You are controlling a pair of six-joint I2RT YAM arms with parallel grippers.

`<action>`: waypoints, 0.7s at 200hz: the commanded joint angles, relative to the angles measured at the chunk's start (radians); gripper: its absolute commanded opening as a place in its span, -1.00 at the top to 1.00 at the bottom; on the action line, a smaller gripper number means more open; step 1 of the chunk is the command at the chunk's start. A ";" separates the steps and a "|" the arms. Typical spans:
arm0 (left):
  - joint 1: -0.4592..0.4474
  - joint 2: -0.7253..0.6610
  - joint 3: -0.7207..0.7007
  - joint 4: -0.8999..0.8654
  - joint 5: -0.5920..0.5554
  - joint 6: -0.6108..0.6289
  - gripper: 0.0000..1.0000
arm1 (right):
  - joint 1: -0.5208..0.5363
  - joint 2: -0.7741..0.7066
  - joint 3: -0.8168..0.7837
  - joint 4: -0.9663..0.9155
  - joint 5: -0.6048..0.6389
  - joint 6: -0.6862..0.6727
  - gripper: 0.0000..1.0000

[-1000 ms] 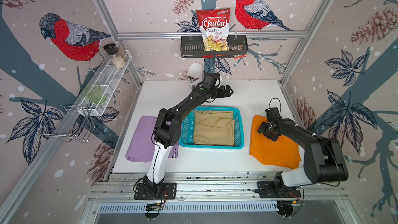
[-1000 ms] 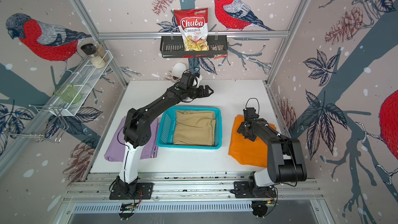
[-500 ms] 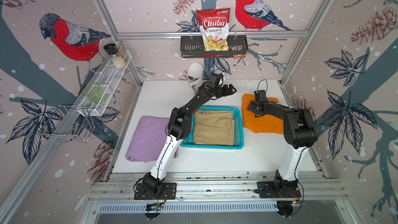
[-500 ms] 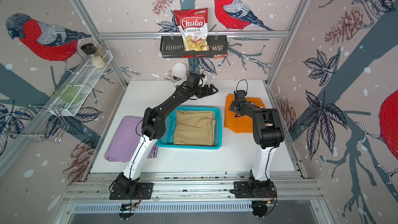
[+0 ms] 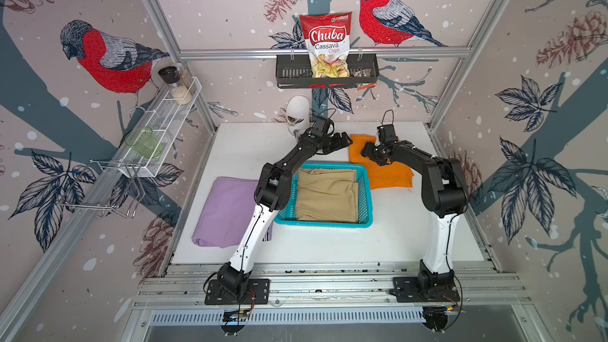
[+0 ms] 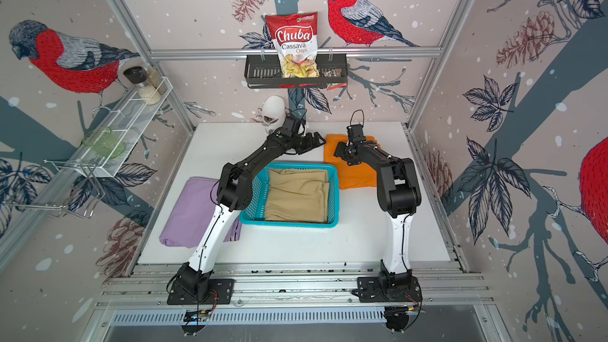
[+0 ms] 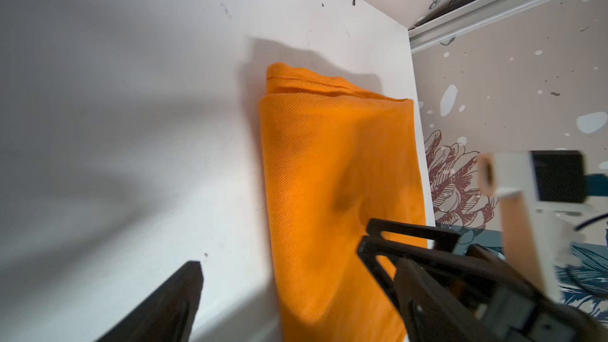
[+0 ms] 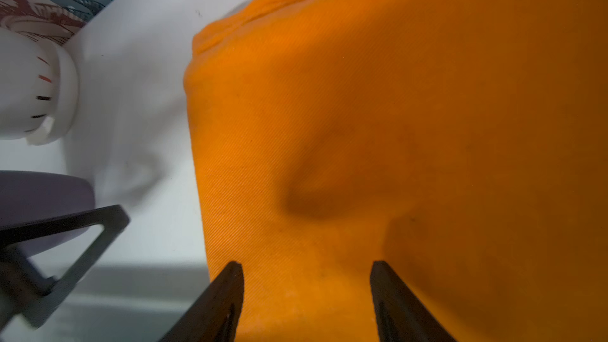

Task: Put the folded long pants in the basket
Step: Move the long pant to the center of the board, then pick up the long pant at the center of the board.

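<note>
Three folded pants: one pair in the basket, two on the table

The smooth lilac pants [image 5: 227,212] lie flat left of the slotted turquoise plastic basket [image 5: 324,224], which holds the creased tan pants [image 5: 325,195]. Behind the basket the left gripper [image 5: 343,141] hangs empty with its jaws spread wide. The right gripper [image 5: 368,153], jaws parted and pinching nothing, sits over the twill-ribbed orange pants [image 5: 391,176]. A second ago that orange rectangle lay near the table's front edge; now it lies at back right.
</note>
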 commanded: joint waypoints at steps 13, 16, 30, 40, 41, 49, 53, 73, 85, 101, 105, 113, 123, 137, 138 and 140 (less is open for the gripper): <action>0.002 0.017 -0.001 -0.003 -0.009 -0.052 -0.90 | -0.079 -0.057 0.013 -0.091 -0.099 -0.121 -0.47; 0.002 0.018 -0.001 -0.003 -0.006 -0.054 -0.90 | -0.085 -0.062 0.010 -0.092 -0.097 -0.131 -0.48; 0.001 0.019 -0.009 -0.002 -0.003 -0.063 -0.90 | -0.129 -0.077 -0.006 -0.105 -0.084 -0.160 -0.53; 0.000 0.017 -0.021 0.008 -0.002 -0.069 -0.90 | -0.168 -0.085 -0.020 -0.109 -0.099 -0.169 -0.53; 0.000 0.017 -0.022 0.008 -0.001 -0.070 -0.90 | -0.170 -0.086 -0.022 -0.109 -0.101 -0.169 -0.53; -0.002 0.015 -0.031 0.016 -0.001 -0.076 -0.90 | -0.205 -0.092 -0.041 -0.101 -0.118 -0.166 -0.54; -0.004 0.015 -0.034 0.021 -0.001 -0.079 -0.90 | -0.223 -0.096 -0.051 -0.093 -0.129 -0.162 -0.54; -0.013 0.018 -0.042 0.042 0.012 -0.095 -0.90 | -0.306 -0.118 -0.113 -0.047 -0.157 -0.146 -0.72; -0.020 0.023 -0.043 0.049 0.014 -0.102 -0.90 | -0.346 -0.129 -0.149 -0.018 -0.173 -0.144 -0.73; -0.032 0.026 -0.044 0.061 0.016 -0.107 -0.90 | -0.386 -0.131 -0.180 0.003 -0.196 -0.145 -0.74; -0.034 0.026 -0.044 0.064 0.015 -0.109 -0.90 | -0.392 -0.130 -0.186 0.009 -0.201 -0.145 -0.74; -0.040 0.029 -0.045 0.068 0.014 -0.111 -0.89 | -0.404 -0.124 -0.198 0.019 -0.217 -0.146 -0.74; -0.045 0.033 -0.045 0.074 0.015 -0.119 -0.88 | -0.413 -0.114 -0.212 0.033 -0.241 -0.149 -0.74; -0.050 0.041 -0.047 0.081 0.016 -0.127 -0.86 | -0.415 -0.091 -0.220 0.046 -0.275 -0.152 -0.73; -0.051 0.040 -0.047 0.081 0.016 -0.128 -0.86 | -0.415 -0.090 -0.219 0.046 -0.276 -0.152 -0.73; -0.051 0.042 -0.046 0.081 0.016 -0.129 -0.85 | -0.414 -0.088 -0.220 0.048 -0.279 -0.152 -0.73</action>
